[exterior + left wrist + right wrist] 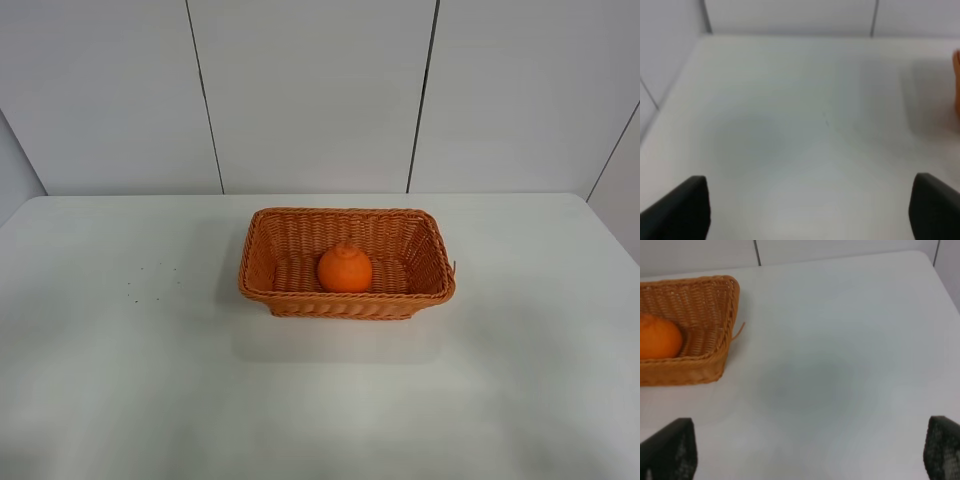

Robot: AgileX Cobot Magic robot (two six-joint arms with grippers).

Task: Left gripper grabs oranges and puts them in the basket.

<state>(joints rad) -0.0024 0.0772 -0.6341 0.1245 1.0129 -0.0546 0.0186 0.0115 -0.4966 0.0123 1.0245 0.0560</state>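
Observation:
The orange (345, 268) sits inside the woven wicker basket (262, 268) in the middle of the white table; no gripper touches it. It also shows in the right wrist view (657, 337), inside the basket (715, 305). Neither arm shows in the exterior high view. My left gripper (810, 207) is open and empty over bare table, its black fingertips (682, 210) far apart; a sliver of the basket's edge (957, 82) is at the frame's side. My right gripper (807, 452) is open and empty, fingertips (670, 450) wide apart, away from the basket.
The white table (120, 380) ends at a grey panelled wall (310, 90) at the back. A few small dark specks (150, 275) lie on the table left of the basket. A loose wicker strand (738, 331) sticks out from the basket's side.

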